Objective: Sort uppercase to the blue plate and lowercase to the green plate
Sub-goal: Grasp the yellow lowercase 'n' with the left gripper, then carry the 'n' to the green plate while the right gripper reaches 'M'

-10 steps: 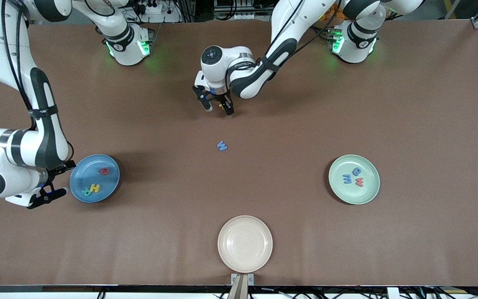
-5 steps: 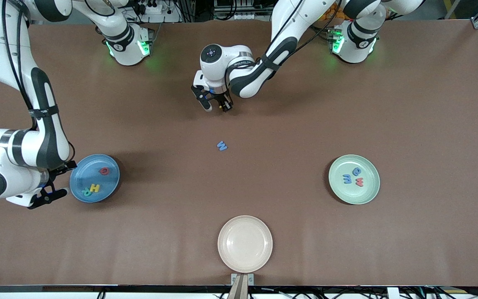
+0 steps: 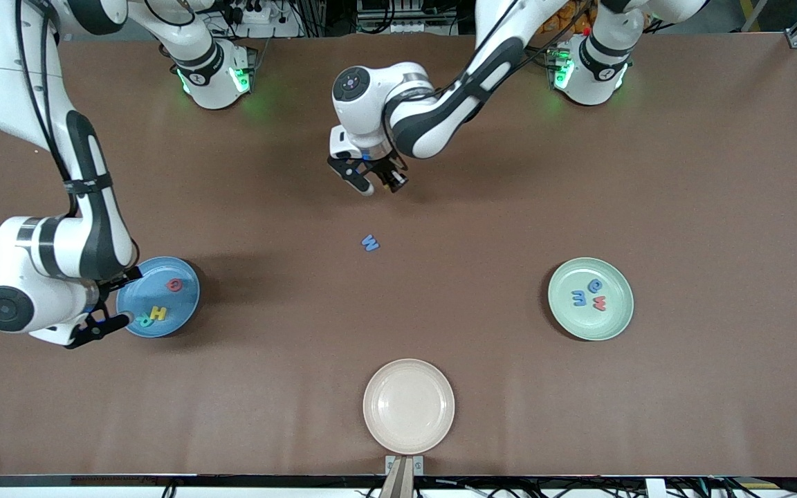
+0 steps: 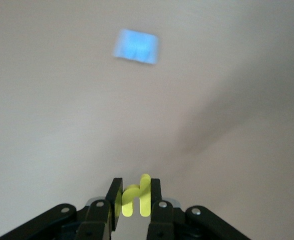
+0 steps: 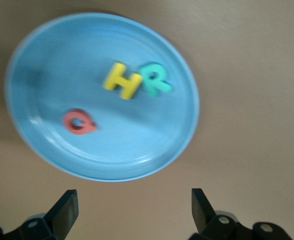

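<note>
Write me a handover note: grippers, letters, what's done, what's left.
Left gripper: shut on the yellow n, over bare table.
Right gripper: open, waiting over the blue plate's edge.
Done: Q, H, R on the blue plate; e, m, w on the green plate.
Left: n to green; blue W, mid-table, to blue. Cream plate unused.

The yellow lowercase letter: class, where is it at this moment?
The yellow letter is pinched in the left gripper, up over bare table between the arms' bases and the loose blue letter.
</note>
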Available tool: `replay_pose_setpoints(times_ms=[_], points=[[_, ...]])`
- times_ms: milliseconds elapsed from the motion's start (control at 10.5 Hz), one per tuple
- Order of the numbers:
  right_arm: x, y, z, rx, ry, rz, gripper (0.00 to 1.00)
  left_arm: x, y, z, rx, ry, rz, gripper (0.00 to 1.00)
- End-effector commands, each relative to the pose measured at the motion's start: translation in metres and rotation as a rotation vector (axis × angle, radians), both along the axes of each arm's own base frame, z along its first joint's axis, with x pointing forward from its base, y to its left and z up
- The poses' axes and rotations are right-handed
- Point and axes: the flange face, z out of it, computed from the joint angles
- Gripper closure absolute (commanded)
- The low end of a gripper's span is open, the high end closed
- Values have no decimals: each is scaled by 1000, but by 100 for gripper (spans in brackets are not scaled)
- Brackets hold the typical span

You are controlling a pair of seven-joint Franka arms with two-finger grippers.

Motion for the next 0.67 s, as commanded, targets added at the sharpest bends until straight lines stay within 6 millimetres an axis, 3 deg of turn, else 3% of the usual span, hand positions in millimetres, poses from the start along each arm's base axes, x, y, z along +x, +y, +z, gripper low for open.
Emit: replay_pose_setpoints(times_ms=[0,95,286,571], points=[[0,61,23,40,-2,75,0,56,69,53,19,16,197,100],[-2,92,24,91,-3,93,0,84,100,65,26,15,262,100],[-13,179,36,134,-23,131,0,148,178,72,26,13,409,100],[-42,314,40,120,-131,108,0,217,295,35,42,62,416,100]])
